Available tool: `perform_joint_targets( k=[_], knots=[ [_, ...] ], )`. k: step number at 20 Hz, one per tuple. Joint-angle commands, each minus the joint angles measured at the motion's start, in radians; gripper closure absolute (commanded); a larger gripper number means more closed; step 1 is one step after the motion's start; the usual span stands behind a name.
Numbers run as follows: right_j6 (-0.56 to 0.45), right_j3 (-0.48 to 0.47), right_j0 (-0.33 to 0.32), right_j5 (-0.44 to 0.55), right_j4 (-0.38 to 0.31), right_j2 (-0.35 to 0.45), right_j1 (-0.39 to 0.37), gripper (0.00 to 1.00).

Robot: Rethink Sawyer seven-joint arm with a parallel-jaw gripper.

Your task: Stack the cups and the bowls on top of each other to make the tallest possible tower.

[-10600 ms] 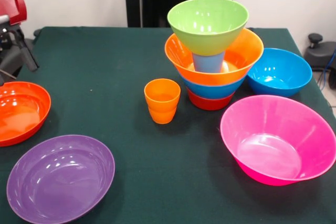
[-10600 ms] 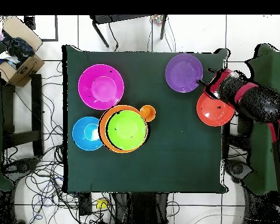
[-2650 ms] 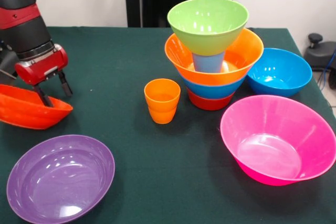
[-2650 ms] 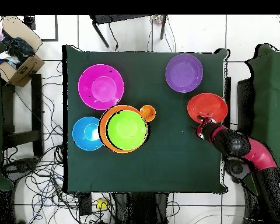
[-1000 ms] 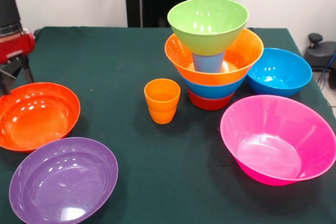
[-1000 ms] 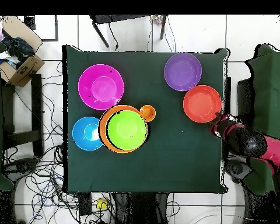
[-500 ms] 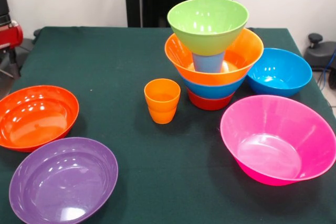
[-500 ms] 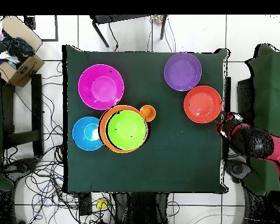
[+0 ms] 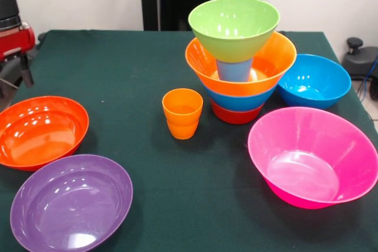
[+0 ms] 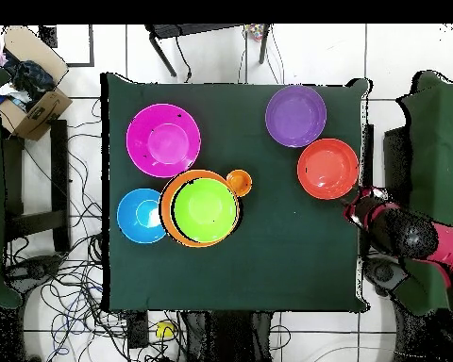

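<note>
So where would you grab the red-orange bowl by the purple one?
Pinch the red-orange bowl at its thin rim from above, one finger inside. It sits upright and open; its flared wall is too wide to span. Use the far rim, nearest the gripper, away from the purple bowl.

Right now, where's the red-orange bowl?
The glossy red-orange plastic bowl sits at the left of the front view, just behind the glossy purple plastic bowl, their rims about touching, near the green table's edge.

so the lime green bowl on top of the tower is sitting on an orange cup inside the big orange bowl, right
Not quite. In the front view the lime green bowl tops the tower and sits on a light blue cup, not an orange one, inside the big orange bowl.
</note>
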Motion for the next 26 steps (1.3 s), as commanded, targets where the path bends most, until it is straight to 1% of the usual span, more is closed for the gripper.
perform_joint_targets(
  k=[1, 4, 6, 8, 11, 14, 17, 20, 26],
  knots=[
    [-0.181, 0.08, 0.024, 0.028, -0.075, 0.025, 0.023, 0.0],
    [-0.286, 0.103, 0.002, 0.059, -0.082, 0.066, 0.031, 0.0],
    [-0.288, 0.103, 0.003, 0.058, -0.095, 0.07, 0.024, 0.0],
    [-0.327, 0.117, -0.003, 0.067, -0.108, 0.089, 0.019, 0.0],
    [-0.297, 0.131, 0.0, 0.061, -0.124, 0.087, 0.0, 0.0],
    [-0.319, 0.146, -0.004, 0.062, -0.145, 0.095, 0.001, 0.0],
    [-0.358, 0.146, -0.006, 0.06, -0.181, 0.096, 0.015, 0.0],
    [-0.381, 0.149, -0.008, 0.071, -0.199, 0.093, 0.029, 0.0],
    [-0.416, 0.149, -0.014, 0.043, -0.241, 0.102, 0.073, 0.0]
  ],
)
